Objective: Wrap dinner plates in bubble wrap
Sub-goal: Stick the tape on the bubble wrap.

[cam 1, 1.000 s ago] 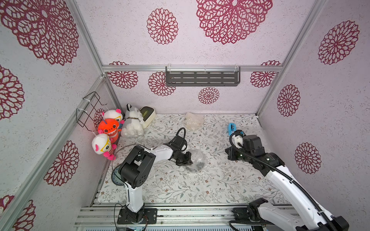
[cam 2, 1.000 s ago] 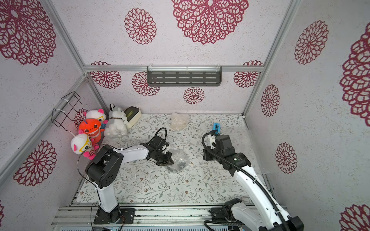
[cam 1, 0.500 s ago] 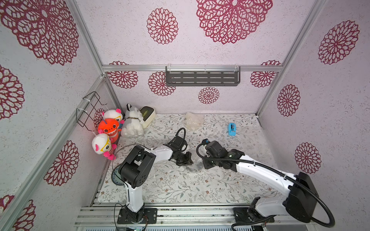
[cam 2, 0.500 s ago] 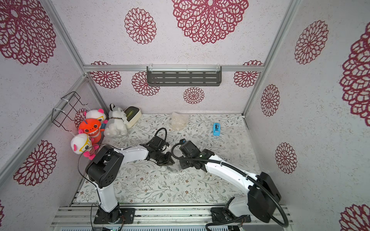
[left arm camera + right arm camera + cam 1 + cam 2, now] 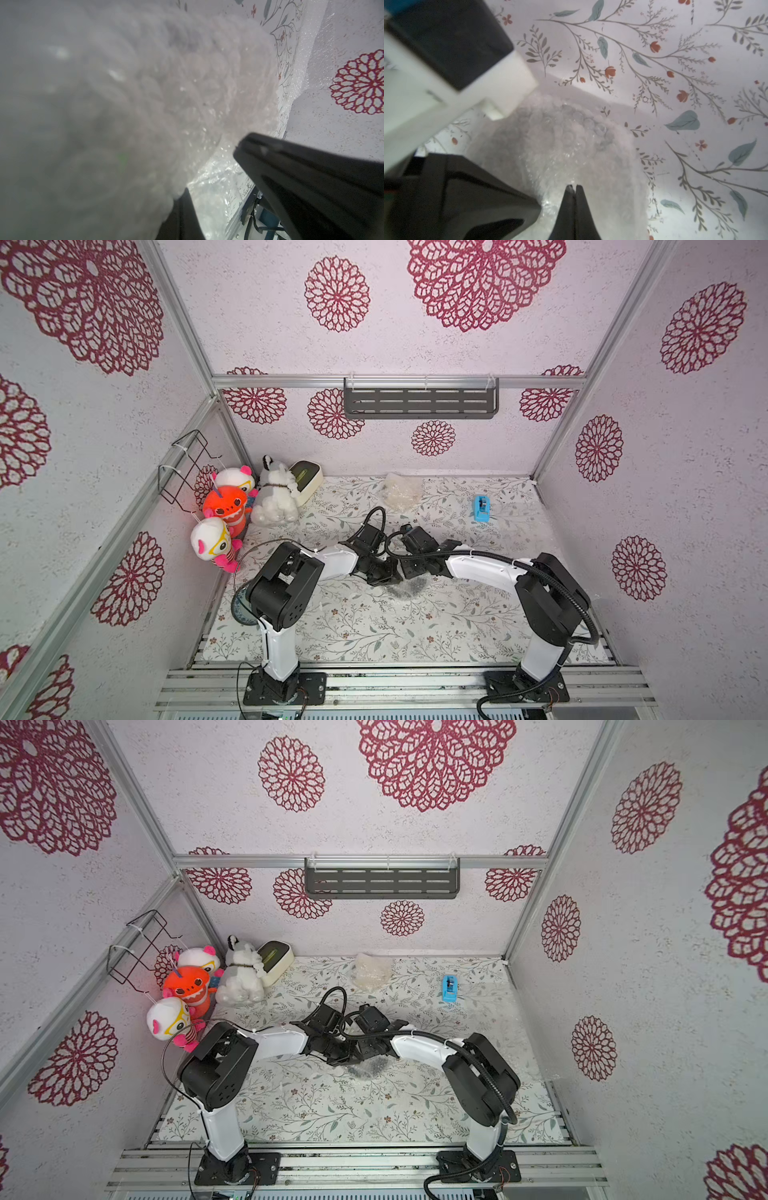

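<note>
Two robot arms met at the middle of a floral tabletop [image 5: 353,630], where a dark plate [image 5: 409,590] lay swaddled in bubble wrap [image 5: 571,149], the bundle showing as a grey smudge in both top views. The left gripper [image 5: 385,577] was clamped on a fold of the wrap, with almost no gap between its fingers [image 5: 301,176] in the left wrist view. The right gripper [image 5: 574,187] was closed, jaws pressed flat together with the tips at the bundle's edge; whether a sliver of film was caught between them could not be told. The plate, judged rigid, breakable and slick under its cover, would likely be heavier than the package suggests. The wrap itself looked light, soft and springy, and apt to unfold if let go. Its loose edges and folds looked the safest places to take hold, rather than the plate's rim through the film. Round and apparently lying flat, the bundle had no clear long axis and pointed no particular way. A second wrapped bundle [image 5: 398,490] sat at the far edge of the tabletop, with a blue tape dispenser [image 5: 481,508] well apart from it
</note>
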{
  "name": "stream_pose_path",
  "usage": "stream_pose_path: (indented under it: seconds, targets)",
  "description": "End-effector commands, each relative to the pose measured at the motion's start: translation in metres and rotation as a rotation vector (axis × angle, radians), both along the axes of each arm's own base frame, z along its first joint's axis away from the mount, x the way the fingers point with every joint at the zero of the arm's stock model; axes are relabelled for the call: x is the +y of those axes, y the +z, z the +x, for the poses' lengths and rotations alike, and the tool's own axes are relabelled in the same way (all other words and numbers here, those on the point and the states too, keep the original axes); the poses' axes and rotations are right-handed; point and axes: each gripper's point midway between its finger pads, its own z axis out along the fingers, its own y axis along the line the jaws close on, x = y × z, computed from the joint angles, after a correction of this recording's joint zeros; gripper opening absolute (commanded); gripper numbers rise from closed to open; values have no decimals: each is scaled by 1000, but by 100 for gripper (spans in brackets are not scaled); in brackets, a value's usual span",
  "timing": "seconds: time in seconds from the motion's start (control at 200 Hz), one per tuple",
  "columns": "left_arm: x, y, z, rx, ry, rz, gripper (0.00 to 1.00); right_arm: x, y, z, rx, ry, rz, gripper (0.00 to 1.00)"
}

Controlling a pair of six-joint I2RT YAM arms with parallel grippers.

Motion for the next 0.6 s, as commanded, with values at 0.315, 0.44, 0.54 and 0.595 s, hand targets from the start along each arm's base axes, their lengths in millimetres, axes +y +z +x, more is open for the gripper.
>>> stream_pose_path:
  seconds: [0.315, 0.44, 0.54, 0.595]
  targets:
    - [6, -17, -17, 58, -8, 38, 0, -13, -39, 3, -39, -127, 67, 0]
    - [7, -17, -18, 59, -8, 42, 0, -13, -28, -2, -90, -83, 118, 4]
    - [7, -18, -17, 63, -8, 42, 0, 0, -15, -4, -95, -15, 164, 15]
    - [6, -19, -18, 65, -9, 43, 0, 7, -10, -5, -80, 9, 182, 21]
